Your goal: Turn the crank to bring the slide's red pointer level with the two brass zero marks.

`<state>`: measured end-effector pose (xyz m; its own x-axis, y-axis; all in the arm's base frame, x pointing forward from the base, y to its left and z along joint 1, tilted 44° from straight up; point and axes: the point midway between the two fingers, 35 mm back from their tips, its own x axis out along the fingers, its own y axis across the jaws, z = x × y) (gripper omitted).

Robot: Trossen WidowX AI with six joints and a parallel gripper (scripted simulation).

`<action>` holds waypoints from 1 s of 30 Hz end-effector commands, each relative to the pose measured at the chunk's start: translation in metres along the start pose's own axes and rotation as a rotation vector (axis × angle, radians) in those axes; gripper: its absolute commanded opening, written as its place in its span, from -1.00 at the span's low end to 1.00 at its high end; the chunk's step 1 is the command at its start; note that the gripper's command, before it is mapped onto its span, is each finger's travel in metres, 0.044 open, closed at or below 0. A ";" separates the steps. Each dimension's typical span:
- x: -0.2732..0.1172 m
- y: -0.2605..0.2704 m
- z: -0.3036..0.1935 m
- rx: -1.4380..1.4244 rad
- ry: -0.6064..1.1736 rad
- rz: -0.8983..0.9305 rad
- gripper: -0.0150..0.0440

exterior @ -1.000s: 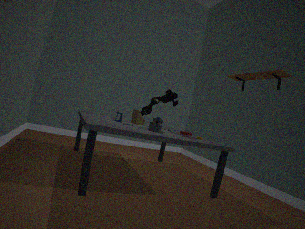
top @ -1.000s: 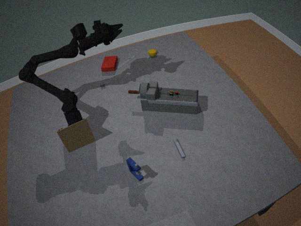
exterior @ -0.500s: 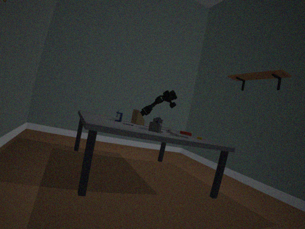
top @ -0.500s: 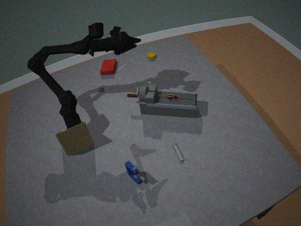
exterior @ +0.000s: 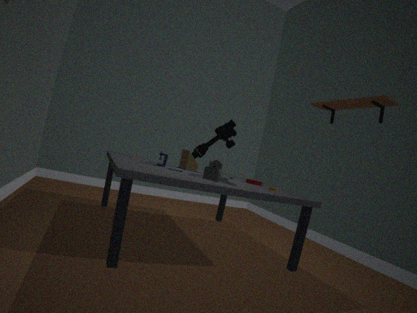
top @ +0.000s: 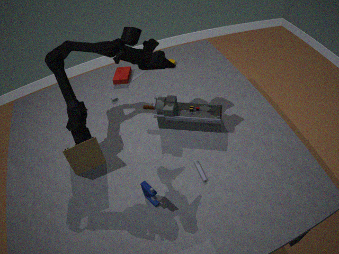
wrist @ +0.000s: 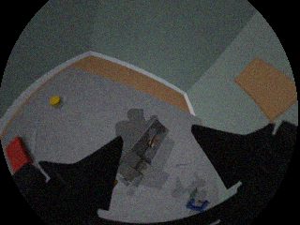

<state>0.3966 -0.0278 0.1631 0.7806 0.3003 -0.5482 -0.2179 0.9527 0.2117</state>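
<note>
The grey machine point(top: 191, 124) point(exterior: 211, 172) point(wrist: 140, 149) stands on the table. Its orange-brown crank handle point(top: 148, 107) point(wrist: 115, 182) sticks out at the left end in the top view. The small red pointer point(top: 197, 108) point(wrist: 155, 138) sits a little right of the brass marks point(top: 191, 108) point(wrist: 151, 143) in the top view, not level with them. My gripper point(top: 175, 65) point(wrist: 157, 134) is open and empty, high above the table and away from the handle. The two marks cannot be told apart clearly.
A red block point(top: 122, 75) point(exterior: 253, 182) point(wrist: 18, 154) and a yellow disc point(top: 171, 61) point(exterior: 272, 188) point(wrist: 55, 100) lie at the back. A blue clamp point(top: 148, 191) point(exterior: 164, 159) point(wrist: 197, 207) and a pale bar point(top: 201, 171) lie on the near side in the top view.
</note>
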 end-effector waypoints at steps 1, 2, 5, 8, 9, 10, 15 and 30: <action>0.012 -0.010 -0.015 0.048 0.067 0.056 1.00; 0.015 -0.013 -0.019 0.062 0.082 0.070 1.00; 0.023 -0.021 -0.031 0.108 0.127 0.113 1.00; 0.030 -0.029 -0.042 0.158 0.166 0.157 1.00; 0.032 -0.031 -0.046 0.175 0.177 0.172 1.00; 0.034 -0.034 -0.050 0.193 0.189 0.186 1.00; 0.042 -0.046 -0.069 0.289 0.236 0.262 1.00; 0.076 -0.027 -0.118 0.362 0.259 0.316 1.00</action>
<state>0.3977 -0.0377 0.0364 0.5388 0.6120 -0.5789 -0.1804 0.7550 0.6304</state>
